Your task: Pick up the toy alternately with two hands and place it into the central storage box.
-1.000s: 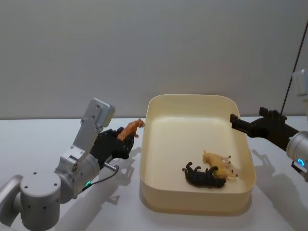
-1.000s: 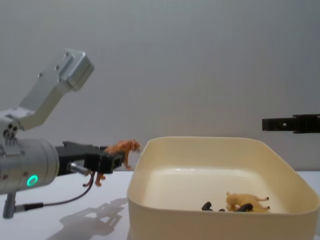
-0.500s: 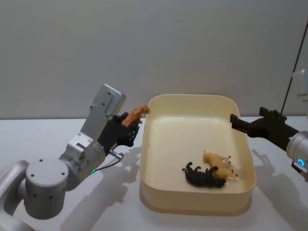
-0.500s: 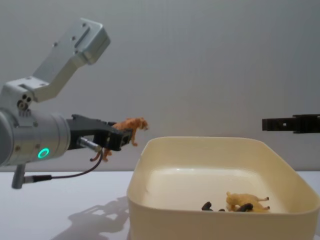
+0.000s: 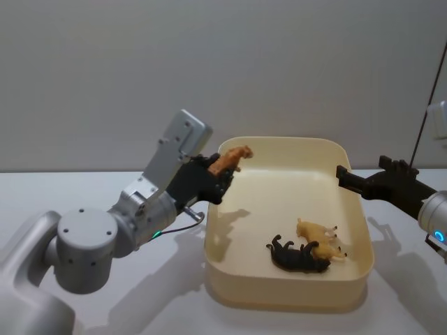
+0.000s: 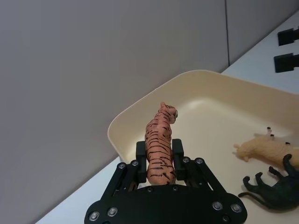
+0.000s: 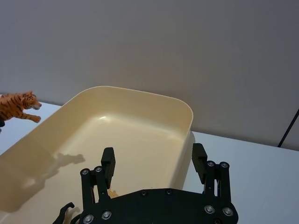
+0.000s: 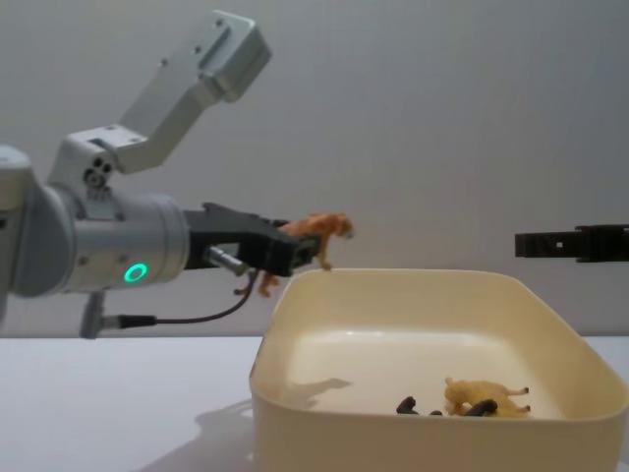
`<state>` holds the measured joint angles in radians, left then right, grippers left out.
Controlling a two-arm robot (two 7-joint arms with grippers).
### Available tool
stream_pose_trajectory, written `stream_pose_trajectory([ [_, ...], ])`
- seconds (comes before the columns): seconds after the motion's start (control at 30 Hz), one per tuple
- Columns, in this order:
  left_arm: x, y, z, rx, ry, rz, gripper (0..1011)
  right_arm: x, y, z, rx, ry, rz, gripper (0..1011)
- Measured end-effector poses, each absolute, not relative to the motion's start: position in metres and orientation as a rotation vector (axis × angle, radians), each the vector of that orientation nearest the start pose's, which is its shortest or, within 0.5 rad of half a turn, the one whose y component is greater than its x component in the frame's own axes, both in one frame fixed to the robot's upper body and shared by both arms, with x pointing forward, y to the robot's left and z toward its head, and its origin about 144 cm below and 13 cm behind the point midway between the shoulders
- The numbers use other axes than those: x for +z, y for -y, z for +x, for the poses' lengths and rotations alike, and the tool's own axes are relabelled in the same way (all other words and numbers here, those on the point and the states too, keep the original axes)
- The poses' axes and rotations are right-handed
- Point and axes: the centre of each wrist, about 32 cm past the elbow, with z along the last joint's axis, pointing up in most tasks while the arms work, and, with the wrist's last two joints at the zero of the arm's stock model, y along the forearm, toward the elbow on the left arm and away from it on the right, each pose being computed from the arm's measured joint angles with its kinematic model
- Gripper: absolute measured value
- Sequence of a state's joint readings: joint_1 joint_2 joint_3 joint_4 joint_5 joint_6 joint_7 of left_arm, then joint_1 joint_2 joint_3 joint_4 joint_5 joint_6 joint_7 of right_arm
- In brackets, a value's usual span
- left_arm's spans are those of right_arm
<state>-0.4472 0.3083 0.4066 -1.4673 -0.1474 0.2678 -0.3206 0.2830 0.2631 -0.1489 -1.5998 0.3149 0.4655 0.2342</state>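
Tiger toy (image 6: 160, 147) sits pinched at mid-body betw. the fingers (image 6: 140, 154) of our left end effector (image 6: 159, 161), head poking fwd, just over the near-left rim of the storage box (image 5: 353, 276). We judge it light, stiff plastic w/ thin legs, so the torso is the spot to hold. Right end effector (image 7: 153, 168) hangs spread at the box's far side, idle. Lion (image 5: 316, 236) & black animal (image 5: 297, 256) lie inside, below & ahead of our left

left hand (image 5: 222, 174) risen and swung rightward, carrying tiger toy (image 5: 231, 158) over storage box (image 5: 286, 296) rim
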Motion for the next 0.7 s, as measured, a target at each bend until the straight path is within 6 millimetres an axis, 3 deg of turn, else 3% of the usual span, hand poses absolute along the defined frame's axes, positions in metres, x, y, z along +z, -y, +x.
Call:
stream_pose_trajectory([
  [0.33,1.249,-0.192,0.58,0.831,0.181,0.244,314,1.247,0.255,0.525,-1.172,-0.16,-0.133,1001],
  [0.7,1.25,-0.183,0.594,0.761,0.188,0.242,669,1.247,0.255,0.525,-1.172,-0.16,-0.133,1001],
])
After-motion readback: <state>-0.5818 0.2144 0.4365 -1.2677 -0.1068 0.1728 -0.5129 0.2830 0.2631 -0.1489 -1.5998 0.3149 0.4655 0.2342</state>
